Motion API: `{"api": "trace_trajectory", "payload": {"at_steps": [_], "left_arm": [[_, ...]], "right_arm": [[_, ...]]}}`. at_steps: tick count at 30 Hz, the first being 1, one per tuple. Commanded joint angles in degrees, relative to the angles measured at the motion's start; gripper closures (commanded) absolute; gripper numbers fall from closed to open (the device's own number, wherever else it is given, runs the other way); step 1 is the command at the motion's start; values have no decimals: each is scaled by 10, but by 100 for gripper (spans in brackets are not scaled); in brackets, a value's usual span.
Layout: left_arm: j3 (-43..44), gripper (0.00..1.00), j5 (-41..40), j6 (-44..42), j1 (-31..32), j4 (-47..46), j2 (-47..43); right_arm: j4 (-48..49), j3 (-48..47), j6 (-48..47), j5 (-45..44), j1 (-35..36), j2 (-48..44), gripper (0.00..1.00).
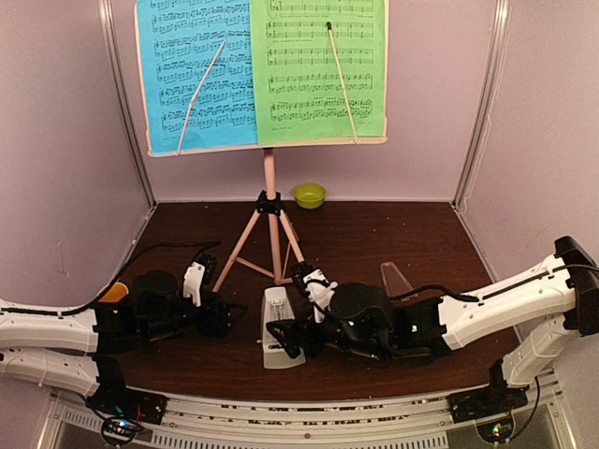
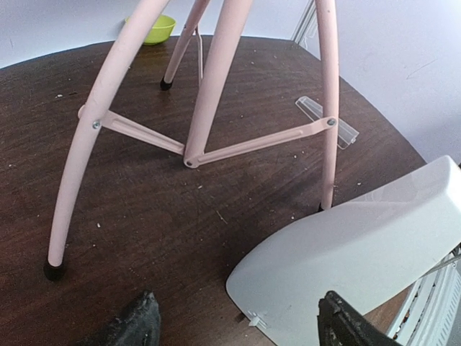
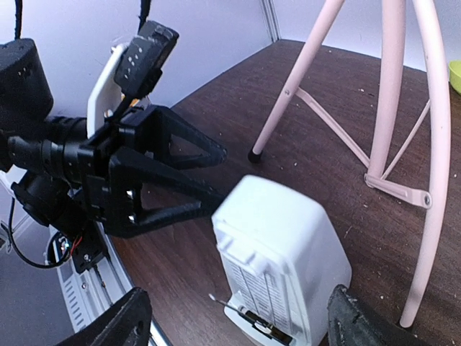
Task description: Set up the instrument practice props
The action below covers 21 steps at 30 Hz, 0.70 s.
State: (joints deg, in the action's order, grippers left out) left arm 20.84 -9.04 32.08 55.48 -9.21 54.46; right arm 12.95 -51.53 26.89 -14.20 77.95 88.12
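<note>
Flanked the metronome (image 1: 277,313) with left gripper (image 1: 234,316) and right gripper (image 1: 281,339) — both spread wide, holding nothing; best backed away level, clear of the stand (image 1: 270,178).

Saw a pink music stand (image 1: 270,178) upright on splayed tripod legs at mid-bench (image 1: 412,234). Found a blue sheet (image 1: 192,65) and a green sheet (image 1: 318,75) side by side on its desk, each under a thin retaining arm. Noted a white metronome (image 1: 277,313) just before the legs, scale face toward the near edge.

Pale lilac walls (image 1: 56,140), dark brown wooden table (image 1: 421,234), metal corner strips (image 1: 482,103), even indoor light
</note>
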Motion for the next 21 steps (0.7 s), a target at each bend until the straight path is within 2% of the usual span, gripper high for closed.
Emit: {"api": "trace_trajectory", "payload": {"at_steps": [1,10,21], "left_arm": [[-7,22,-10,6,0,-1,-11],[-4,22,-29,-2,0,29,-36],[-1,18,-40,-4,-9,63,-63]], "right_arm": [[-15,-43,-7,-58,4,21,15],[-96,-43,3,-141,3,8,17],[-142,82,58,-198,-6,-86,15]]}}
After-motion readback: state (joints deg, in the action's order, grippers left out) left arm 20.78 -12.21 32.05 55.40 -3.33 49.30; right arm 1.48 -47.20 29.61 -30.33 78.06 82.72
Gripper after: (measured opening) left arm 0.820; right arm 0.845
